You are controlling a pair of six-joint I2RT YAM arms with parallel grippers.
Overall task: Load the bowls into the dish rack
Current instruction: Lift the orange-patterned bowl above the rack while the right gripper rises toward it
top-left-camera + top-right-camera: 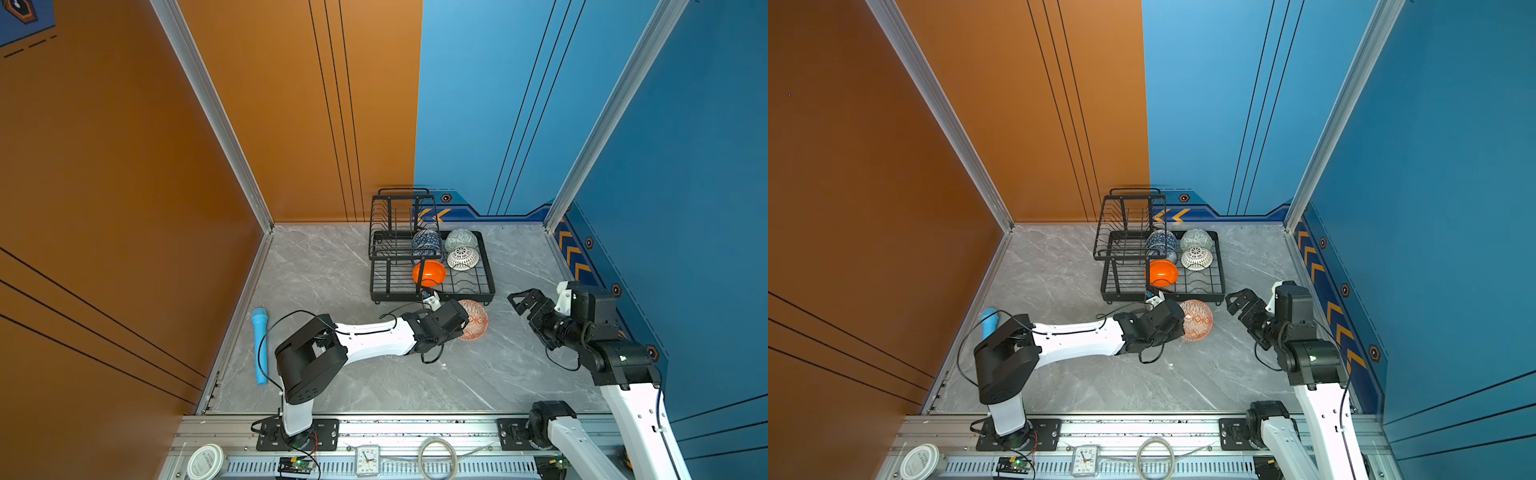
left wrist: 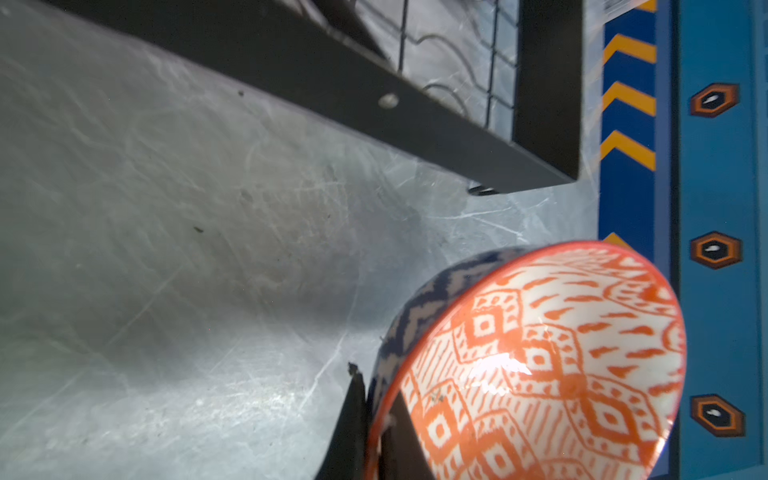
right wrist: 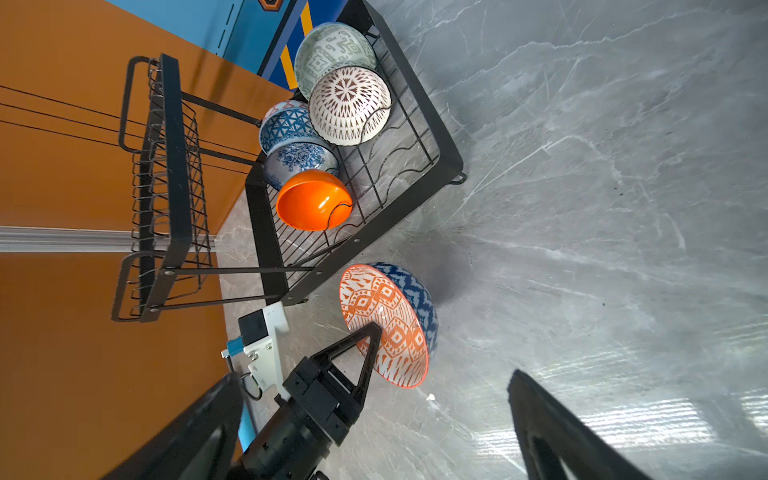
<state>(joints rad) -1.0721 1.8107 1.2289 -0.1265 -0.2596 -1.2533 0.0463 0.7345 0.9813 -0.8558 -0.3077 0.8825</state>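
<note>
Bowls first: we see the orange-white diamond bowl point(image 1: 476, 322) tipped up on edge just below the dish rack point(image 1: 488, 266), right of centre in both top views and outside the rack's near rail. The left end effector point(image 2: 376, 411) is clamped tight on its rim, one finger inside the bowl and one against the blue zigzag outside. We cannot tell whether this bowl touches the tabletop point(image 1: 374, 374).

In the rack's base tray we count five more, all on edge: the plain orange bowl point(image 1: 429, 273) nearest the front, the blue floral bowl point(image 3: 301, 160) and the blue geometric bowl point(image 1: 426, 241) behind it, and to their right the lattice bowl point(image 1: 462, 257) leaning on the pale green bowl point(image 1: 460, 240).

The right end effector point(image 1: 520, 297) hangs further right, jaws spread wide around nothing. A light-blue cylinder point(image 1: 259, 345) lies at the tabletop's left edge.
</note>
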